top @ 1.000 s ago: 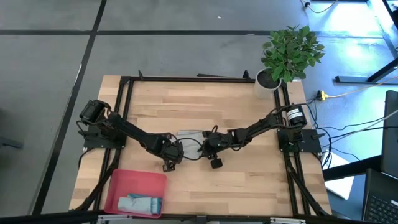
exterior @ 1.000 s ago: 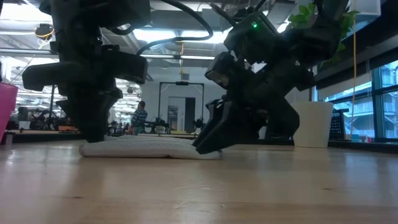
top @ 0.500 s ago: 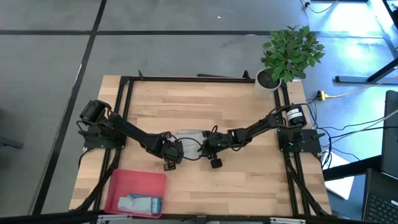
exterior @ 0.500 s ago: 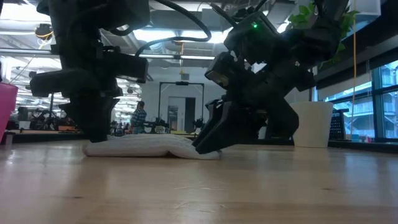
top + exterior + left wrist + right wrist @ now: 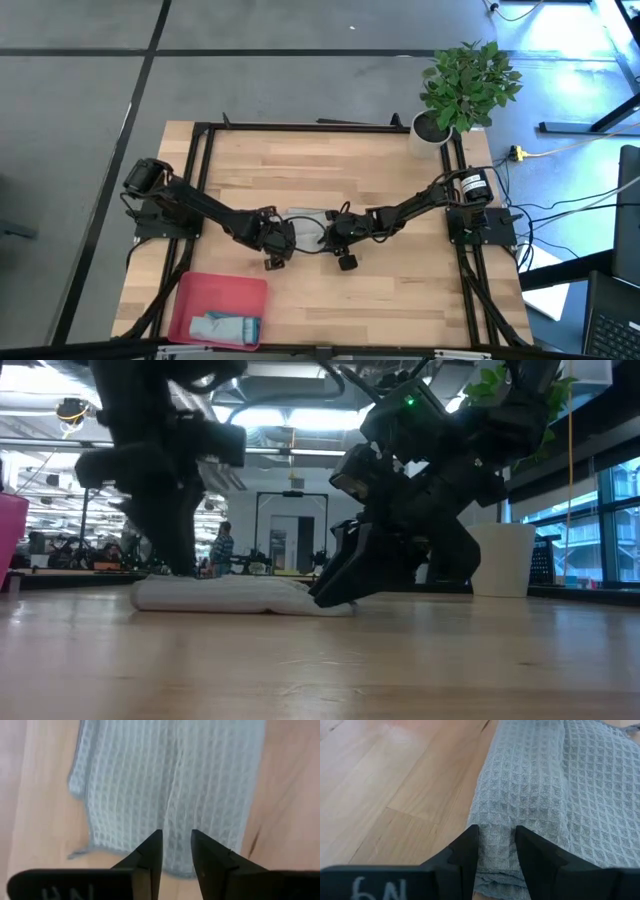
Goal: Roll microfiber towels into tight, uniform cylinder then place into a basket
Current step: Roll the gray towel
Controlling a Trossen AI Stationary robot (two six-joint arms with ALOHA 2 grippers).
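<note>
Grey towel: the light grey towel (image 5: 308,219) lies flat in a low, loose fold on the desk (image 5: 400,290), between the two grippers – not yet a cylinder.

Right gripper: the right gripper (image 5: 496,851) is down at one end of the grey towel, its fingers part open over the folded waffle cloth. It looks meant to anchor that end so the fabric cannot slide while the other end is worked.

Left gripper: the left gripper (image 5: 176,851) hangs above the opposite end of the towel, jaws slightly apart with nothing between them; the cloth shows through the narrow gap below. It probably stands there to take a fresh hold for the rolling.

Teal towel: the pale blue-teal towel (image 5: 225,326) already sits rolled inside the basket (image 5: 200,290), well away from the left gripper, toward that arm's near desk corner.

Change from a second ago: the left gripper was pressed together and low on its end of the towel; now it has let go and lifted, and its wrist has shifted a little along the cloth. The right gripper has not moved – same part-open fingers, same place. The towel's left end has settled slightly.

Progress: roughly half done – one towel stowed, one still to roll.
</note>
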